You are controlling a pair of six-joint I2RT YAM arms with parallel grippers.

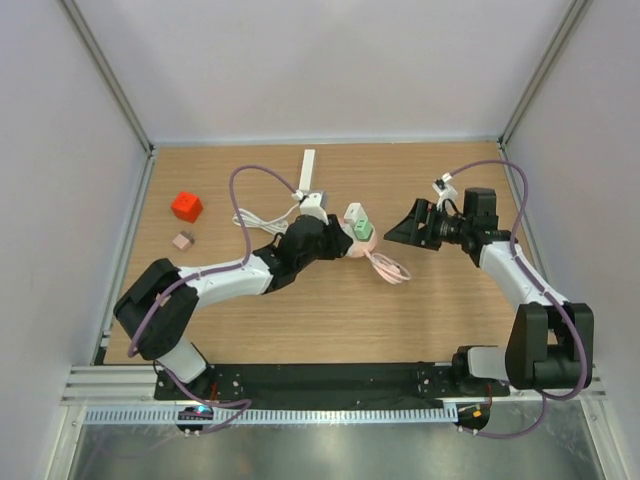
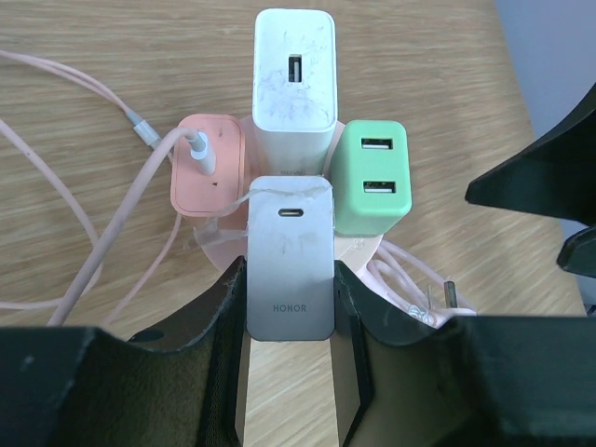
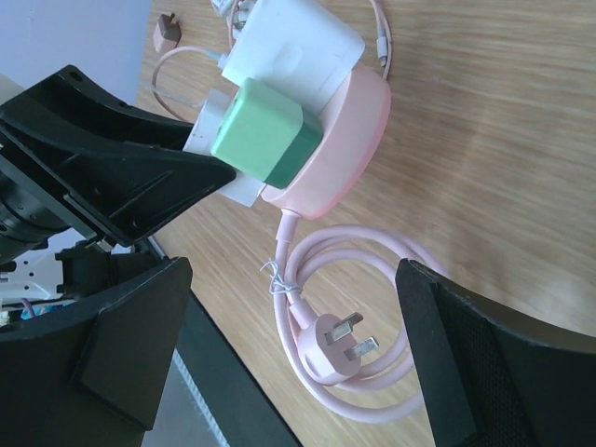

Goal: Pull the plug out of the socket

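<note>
Four chargers upright in one round pale-pink plastic socket hub (image 3: 346, 130) on the wooden counter (image 3: 507, 140): tall white block (image 2: 293, 79), green twin-port cube (image 2: 371, 177), peach cube (image 2: 209, 166) with a pink lead plugged in, grey oblong plug marked HONOR (image 2: 291, 242) nearest the left wrist camera. Left pincer (image 2: 289, 307) closed narrow on the grey plug's two sides, at the hub's near edge. Right pincer (image 1: 402, 225) spread wide, holding nothing, to the right of the hub, near a coiled pink cable with three-pin plug (image 3: 340, 340).
</note>
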